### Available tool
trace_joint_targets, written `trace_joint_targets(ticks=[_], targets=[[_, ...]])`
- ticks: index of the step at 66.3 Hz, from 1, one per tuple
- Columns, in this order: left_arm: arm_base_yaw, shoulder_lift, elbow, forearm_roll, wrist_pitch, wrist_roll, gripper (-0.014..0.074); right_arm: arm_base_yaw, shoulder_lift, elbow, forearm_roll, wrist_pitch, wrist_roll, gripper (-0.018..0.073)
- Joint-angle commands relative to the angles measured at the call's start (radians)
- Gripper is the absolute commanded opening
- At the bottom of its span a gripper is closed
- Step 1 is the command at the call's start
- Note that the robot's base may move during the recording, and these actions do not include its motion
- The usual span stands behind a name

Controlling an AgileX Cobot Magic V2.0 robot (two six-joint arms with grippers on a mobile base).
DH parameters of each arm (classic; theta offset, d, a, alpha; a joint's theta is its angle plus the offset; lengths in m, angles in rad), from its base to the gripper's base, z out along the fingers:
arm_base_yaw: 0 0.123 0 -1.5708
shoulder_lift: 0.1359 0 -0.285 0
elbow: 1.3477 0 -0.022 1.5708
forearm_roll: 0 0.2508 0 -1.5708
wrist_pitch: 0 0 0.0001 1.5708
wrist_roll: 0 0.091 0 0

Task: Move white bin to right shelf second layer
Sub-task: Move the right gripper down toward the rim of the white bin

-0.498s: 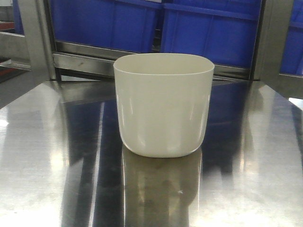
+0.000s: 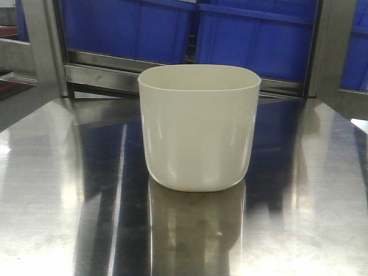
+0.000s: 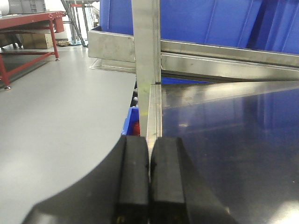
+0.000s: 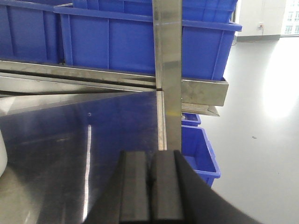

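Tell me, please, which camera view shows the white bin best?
The exterior front-facing view: the whole white bin stands upright on the flat steel shelf, rim to base. The right wrist view catches only a pale sliver at its left edge; the left wrist view shows none.

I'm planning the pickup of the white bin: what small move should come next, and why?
Probably open both end effectors first. The left end effector and right end effector are both shut on nothing, pointing along the steel shelf's side edges, while the white bin stands upright and untouched mid-shelf.
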Motion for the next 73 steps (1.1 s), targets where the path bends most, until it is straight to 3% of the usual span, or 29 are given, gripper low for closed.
trace_joint_targets(ticks=[1,14,42,49,63,73], targets=[[-0.004,-0.016,0.037,0.0,-0.086,-0.003,0.0085,-0.001,-0.02,-0.058,-0.023,-0.043,-0.029,0.0052],[-0.004,-0.016,0.037,0.0,-0.086,-0.003,0.0085,-0.001,0.024,-0.178,-0.024,0.215,-0.061,0.0052],[-0.004,-0.016,0.037,0.0,-0.086,-0.003,0.0085,0.0,0.415,-0.413,-0.023,0.276,-0.035,0.0052],[-0.004,-0.016,0.037,0.0,-0.086,-0.003,0.0085,0.008,0.545,-0.494,-0.056,0.307,0.098,0.0052],[-0.004,-0.016,0.037,0.0,-0.086,-0.003,0.0085,0.129,0.781,-0.645,-0.307,0.485,0.486,0.0052],[-0.004,-0.016,0.037,0.0,-0.086,-0.003,0.0085,0.265,0.927,-0.739,-0.397,0.539,0.588,0.013]])
